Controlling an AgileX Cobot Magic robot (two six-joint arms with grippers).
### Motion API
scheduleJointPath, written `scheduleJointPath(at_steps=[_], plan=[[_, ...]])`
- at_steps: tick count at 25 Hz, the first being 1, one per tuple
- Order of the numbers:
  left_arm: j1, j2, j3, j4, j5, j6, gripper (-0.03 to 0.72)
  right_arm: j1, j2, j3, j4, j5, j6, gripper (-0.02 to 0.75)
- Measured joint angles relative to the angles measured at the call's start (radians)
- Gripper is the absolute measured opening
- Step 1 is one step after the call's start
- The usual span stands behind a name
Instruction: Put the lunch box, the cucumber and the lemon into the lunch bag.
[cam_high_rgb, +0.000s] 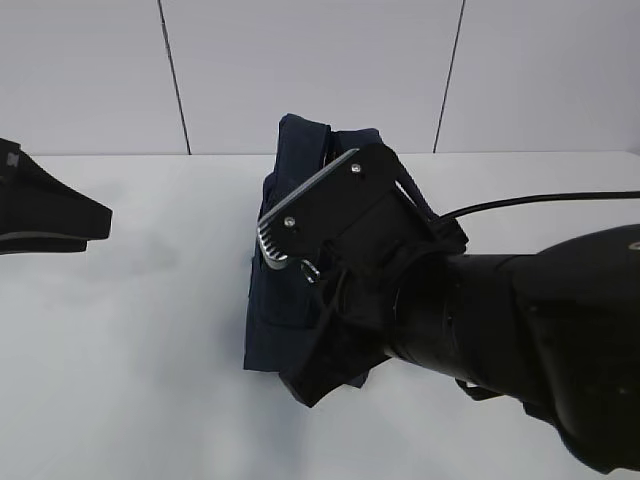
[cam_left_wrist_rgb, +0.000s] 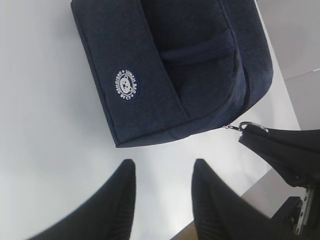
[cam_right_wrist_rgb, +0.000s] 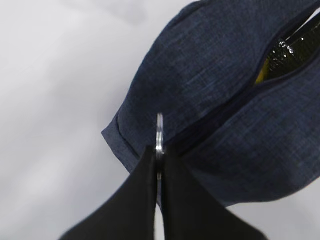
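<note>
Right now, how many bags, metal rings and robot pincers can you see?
Lunch bag: 1
Metal ring pull: 1
Pincers: 2, the left pincer and the right pincer
Total: 4

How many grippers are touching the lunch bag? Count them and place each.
1. The right gripper is pinched on the metal ring pull at the lunch bag corner. The left gripper hangs open over bare table, apart from it.
</note>
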Motion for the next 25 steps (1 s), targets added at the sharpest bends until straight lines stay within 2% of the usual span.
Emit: scheduleJointPath(at_steps=[10,25], plan=[[0.000,0.000,0.000,0.000,-0.002,0.000,0.274,0.000,-0.002,0.000,0.000,0.023,-0.120,0.008],[0.000,0.000,0.000,0.000,-0.002,0.000,0.245,0.000,-0.002,0.000,0.000,0.028,-0.133,0.008]])
